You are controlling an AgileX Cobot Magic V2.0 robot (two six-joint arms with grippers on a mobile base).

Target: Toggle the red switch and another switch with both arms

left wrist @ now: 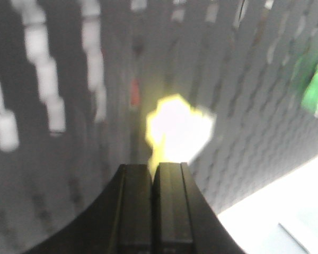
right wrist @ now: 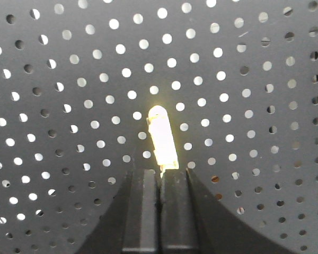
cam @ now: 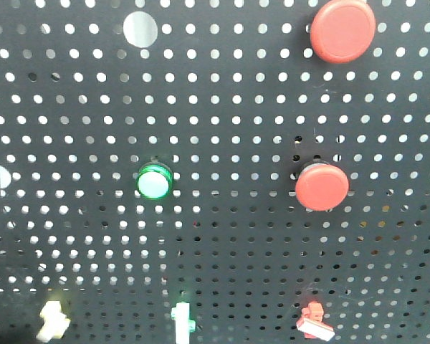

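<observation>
Facing three toggles: red switch (cam: 314,321), pale switch (cam: 51,319), white-green toggle (cam: 180,321); left claw (left wrist: 152,167), right claw (right wrist: 160,173) each pressed together.

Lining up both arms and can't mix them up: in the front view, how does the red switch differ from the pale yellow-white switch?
The red switch is red with a white end piece; the pale yellow-white switch is pale all over. The red switch sits bottom right, under the lower red push button; the pale yellow-white switch sits bottom left. Both are tiny levers low on the perforated panel.
</observation>
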